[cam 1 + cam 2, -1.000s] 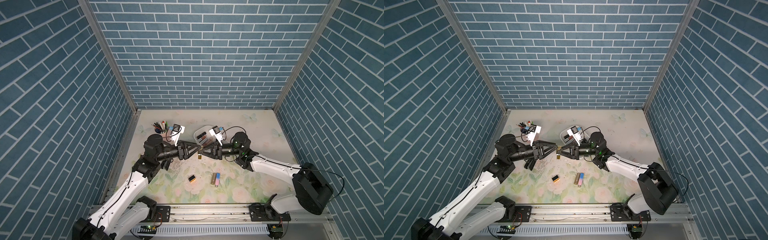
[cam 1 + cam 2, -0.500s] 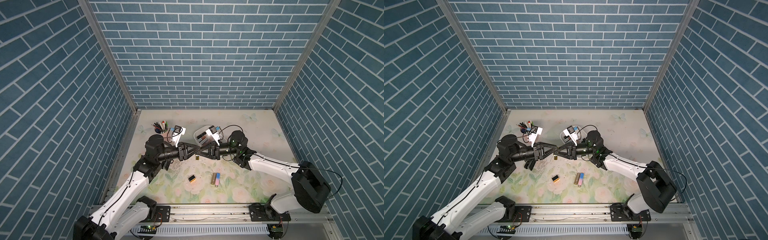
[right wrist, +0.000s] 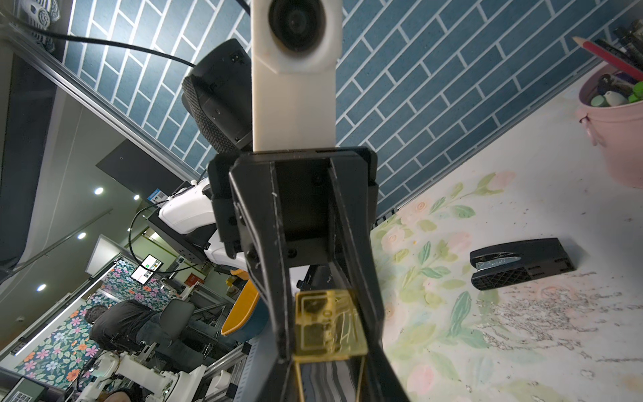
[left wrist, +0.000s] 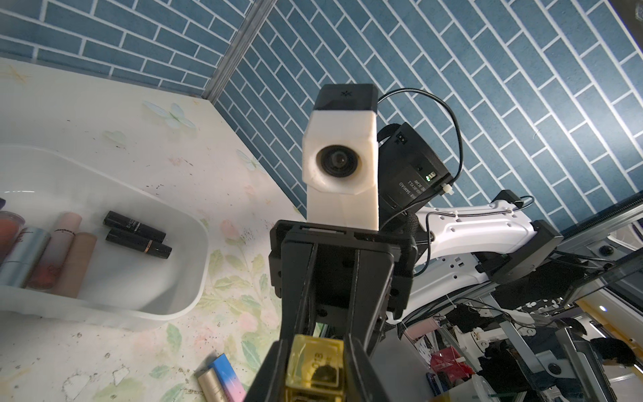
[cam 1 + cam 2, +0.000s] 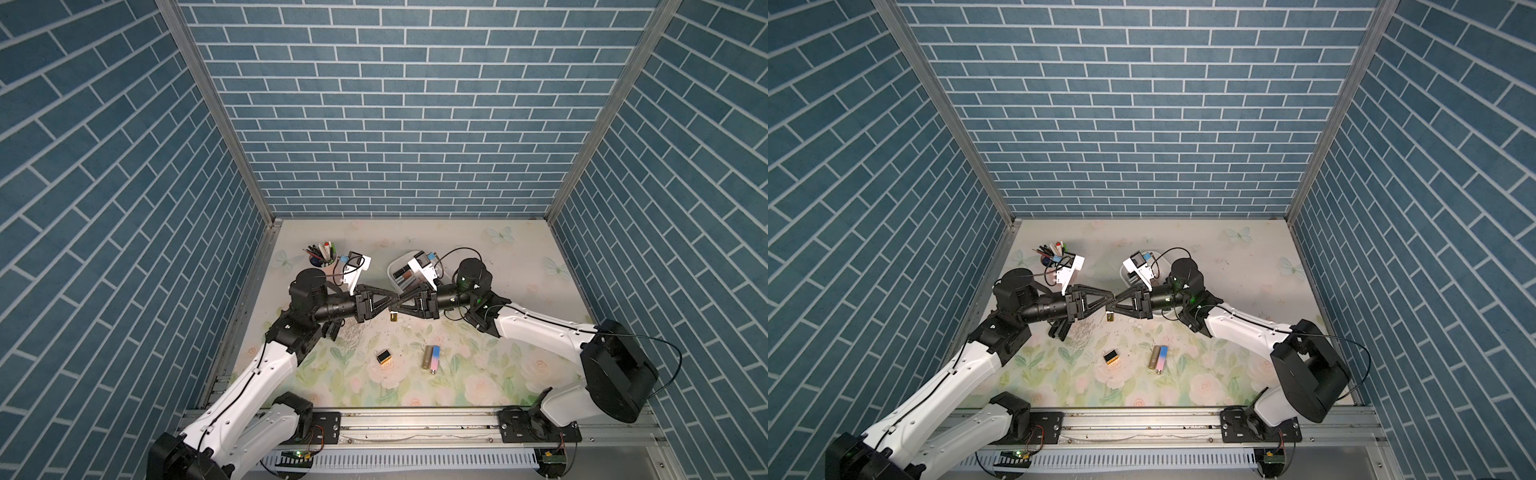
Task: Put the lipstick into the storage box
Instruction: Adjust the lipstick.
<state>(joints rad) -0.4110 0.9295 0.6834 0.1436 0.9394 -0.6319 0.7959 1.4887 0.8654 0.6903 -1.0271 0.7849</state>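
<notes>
Left claw (image 5: pixel 395 303) and right claw (image 5: pixel 403 303) meet tip to tip above the counter (image 5: pixel 504 350), both clenched on one yellow see-through lipstick (image 5: pixel 393 316). It stands roughly upright: long axis near vertical, a square end facing up, hanging just below the tips. Behind the right claw lies the storage box (image 4: pixel 203 257), partly covered from above by a wrist camera mount (image 5: pixel 422 270). Nearer the front lie a gold tube (image 5: pixel 427 357), a pink-blue tube (image 5: pixel 435 360) and a black-gold case (image 5: pixel 383 356); stapler (image 3: pixel 522 264) and pen cup (image 5: pixel 323 261) sit on the left side.
</notes>
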